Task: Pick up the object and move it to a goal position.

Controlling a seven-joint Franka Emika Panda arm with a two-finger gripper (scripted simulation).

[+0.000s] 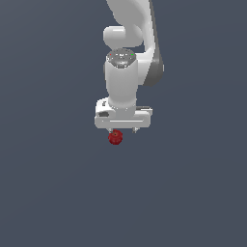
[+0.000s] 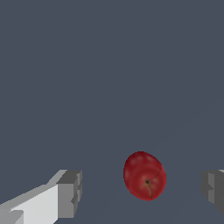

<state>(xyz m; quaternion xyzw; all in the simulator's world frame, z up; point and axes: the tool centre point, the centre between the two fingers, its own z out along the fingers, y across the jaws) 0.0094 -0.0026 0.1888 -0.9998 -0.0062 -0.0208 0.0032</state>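
Surface: a plain, flat, dark blue-grey ground (image 1: pixel 53 193) is seen across both views, with no markings or edges to be made out.

Arm: the white Panda arm (image 1: pixel 126 79) is seen from above in the exterior view, reaching down from the top edge of the picture, with a darker grey part on the exterior view's right of the wrist.

Gripper: the gripper (image 1: pixel 122 130) is held pointing down at the ground, its broad white body set crosswise. In the wrist view the two grey fingertips (image 2: pixel 70 192) are shown set wide apart, with open space on either side of the fruit; nothing is gripped.

Apple: a small, glossy, dark red apple (image 2: pixel 145 176) is seen between the two fingers in the wrist view, nearer the middle of the gap than either pad and touching neither. Its dimpled end is turned toward the camera. In the exterior view it (image 1: pixel 115 137) is shown just below the gripper body, toward the exterior view's left of the gripper's centre, and is clearly narrower than that body.

Contact with ground: whether the apple rests on the surface cannot be told for certain from either view.
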